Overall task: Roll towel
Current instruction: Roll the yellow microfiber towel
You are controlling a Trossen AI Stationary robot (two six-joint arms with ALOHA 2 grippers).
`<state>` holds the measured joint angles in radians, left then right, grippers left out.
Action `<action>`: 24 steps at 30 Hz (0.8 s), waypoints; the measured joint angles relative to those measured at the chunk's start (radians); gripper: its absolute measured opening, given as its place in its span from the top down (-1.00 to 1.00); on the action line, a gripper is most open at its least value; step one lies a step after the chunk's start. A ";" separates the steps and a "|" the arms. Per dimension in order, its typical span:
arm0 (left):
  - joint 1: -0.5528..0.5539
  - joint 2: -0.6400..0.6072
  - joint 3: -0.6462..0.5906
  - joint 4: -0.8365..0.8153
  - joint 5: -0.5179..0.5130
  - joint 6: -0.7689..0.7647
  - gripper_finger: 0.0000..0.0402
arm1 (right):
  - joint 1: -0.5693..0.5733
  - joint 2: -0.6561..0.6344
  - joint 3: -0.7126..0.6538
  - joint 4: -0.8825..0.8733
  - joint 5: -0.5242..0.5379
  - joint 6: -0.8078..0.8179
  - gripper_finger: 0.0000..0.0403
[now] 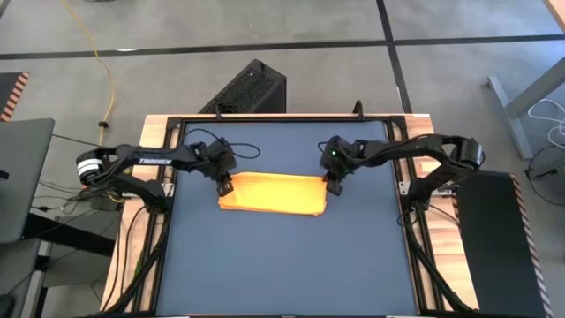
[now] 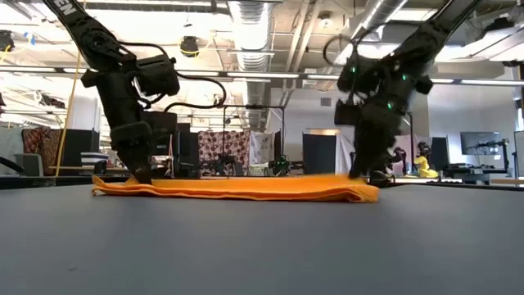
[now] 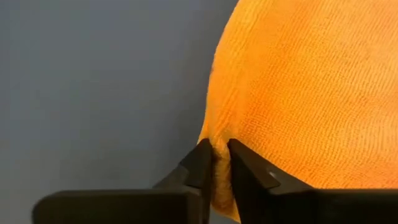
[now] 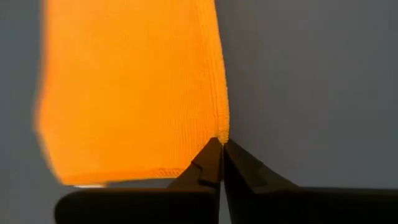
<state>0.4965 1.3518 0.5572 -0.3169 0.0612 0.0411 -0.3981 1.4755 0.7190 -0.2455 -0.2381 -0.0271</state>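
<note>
Toward the far edge of the table (image 1: pixel 282 274) the towel (image 1: pixel 274 193) lies flat and unrolled, my left gripper (image 1: pixel 224 185) and right gripper (image 1: pixel 335 186) each pinching a far corner, so I judge all the rolling remains.

Towel (image 1: pixel 273 194) lies flat on worktop (image 1: pixel 282 265), toward its far half, centred between the arms. Left gripper (image 1: pixel 223 187) at towel's far-left corner, fingers (image 3: pixel 202 165) pinched on its edge. Right gripper (image 1: pixel 335 187) at far-right corner, fingers (image 4: pixel 211 163) closed on that corner.
</note>
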 joint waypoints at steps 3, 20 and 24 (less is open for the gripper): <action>0.000 -0.024 0.023 -0.041 -0.096 -0.007 0.65 | -0.002 -0.036 0.029 -0.027 0.001 0.000 0.86; 0.080 -0.132 0.095 -0.101 -0.123 -0.004 0.08 | 0.041 -0.076 0.127 -0.108 0.001 0.034 0.88; 0.119 -0.067 0.095 -0.079 -0.110 0.000 0.08 | 0.046 -0.057 0.127 -0.118 0.003 0.054 0.88</action>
<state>0.6155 1.2848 0.6518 -0.3964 -0.0485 0.0414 -0.3524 1.4187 0.8459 -0.3631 -0.2352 0.0265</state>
